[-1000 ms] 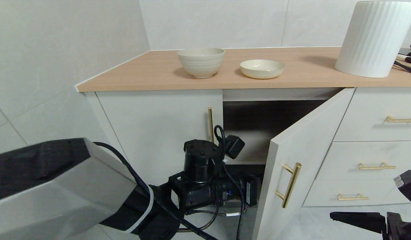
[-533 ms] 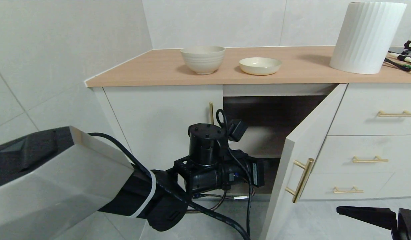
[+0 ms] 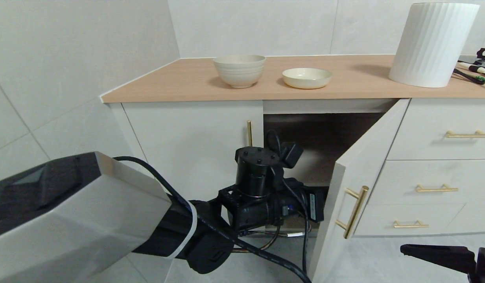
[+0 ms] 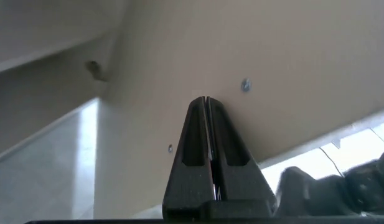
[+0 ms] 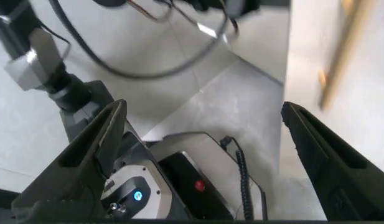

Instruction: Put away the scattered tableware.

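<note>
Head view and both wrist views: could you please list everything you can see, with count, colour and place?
bowl: 1, off-white, ribbed, on the countertop toward its left end
shallow dish: 1, cream, on the countertop right of the bowl, apart from it
ribbed container: 1, white, on the countertop far right
pens: several, dark, white and green, at the countertop's right edge
countertop: 1, light wood
closed door: 1, white, under the bowl
open door: 1, white with a gold handle, swung outward
drawers: 3, white with gold handles, right of the open door
left gripper: 1, black, shut, low at the cabinet opening
right gripper: 1, black, open, low on the right above the floor
</note>
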